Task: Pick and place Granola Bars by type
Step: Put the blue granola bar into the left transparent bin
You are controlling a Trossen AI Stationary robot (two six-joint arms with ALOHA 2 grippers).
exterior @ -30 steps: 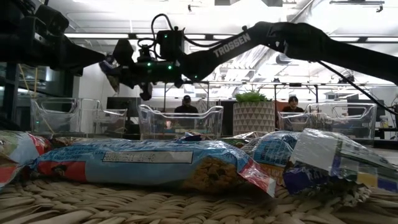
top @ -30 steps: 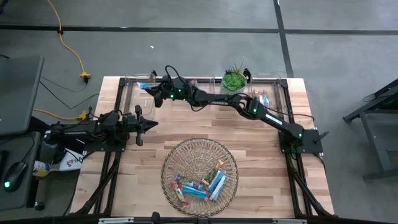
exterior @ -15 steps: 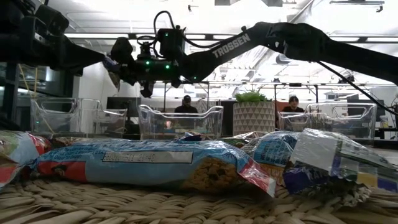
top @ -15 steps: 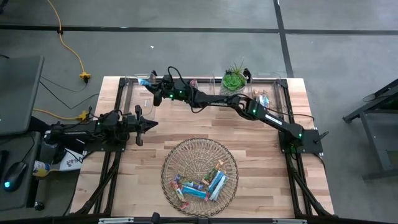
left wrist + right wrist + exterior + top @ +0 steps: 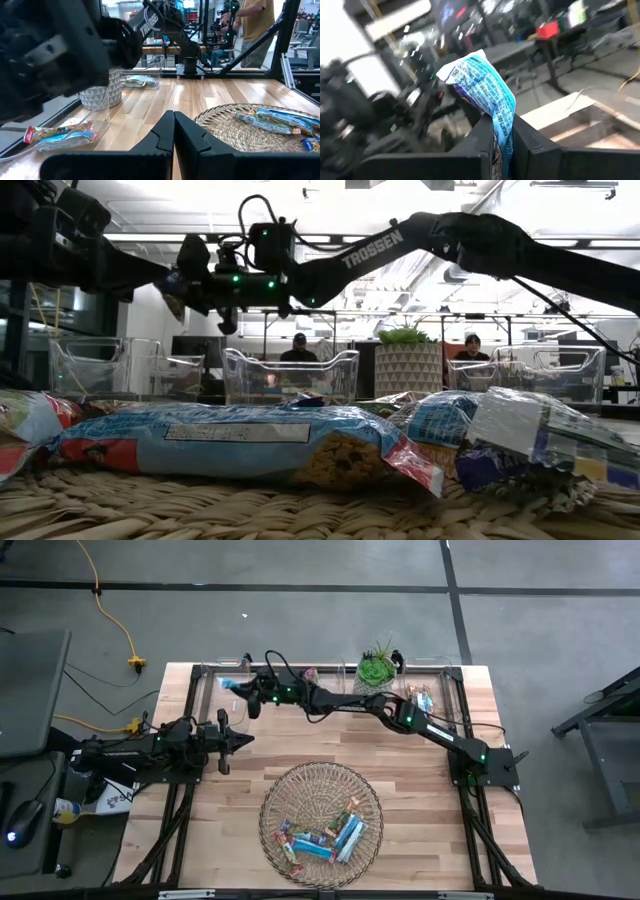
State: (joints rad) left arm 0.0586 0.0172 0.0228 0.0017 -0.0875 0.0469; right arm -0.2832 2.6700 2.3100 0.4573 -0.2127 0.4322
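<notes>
My right gripper [image 5: 240, 686] reaches across the table's far edge to the far left corner. It is shut on a blue-and-white granola bar [image 5: 481, 84], held over the left clear bin [image 5: 212, 690]. Several more granola bars [image 5: 325, 838] lie in the round woven basket [image 5: 275, 795] at the near middle. Two bars [image 5: 62, 136] lie in a clear bin in the left wrist view. My left gripper [image 5: 244, 740] waits shut over the table's left side, fingers pressed together [image 5: 174, 131] with nothing between them. My right gripper pinches one end of the blue-and-white bar [image 5: 503, 125] between its two fingers. The fingers lie level and come from the table's right. The rest of the bar sticks out past the fingertips [image 5: 479, 131], crumpled and tilted, lifted clear of the table and the bin.
A small green potted plant [image 5: 377, 667] stands at the far edge between the clear bins. A bin at the far right [image 5: 424, 698] holds bars. Black frame rails [image 5: 190, 705] run along the table's sides. Bare wood [image 5: 330, 735] lies between the basket and the bins.
My right gripper has rolled a little at the wrist while keeping its hold, so the blue-and-white bar has turned with it and shifted slightly toward the table's left edge. My left arm has kept still.
</notes>
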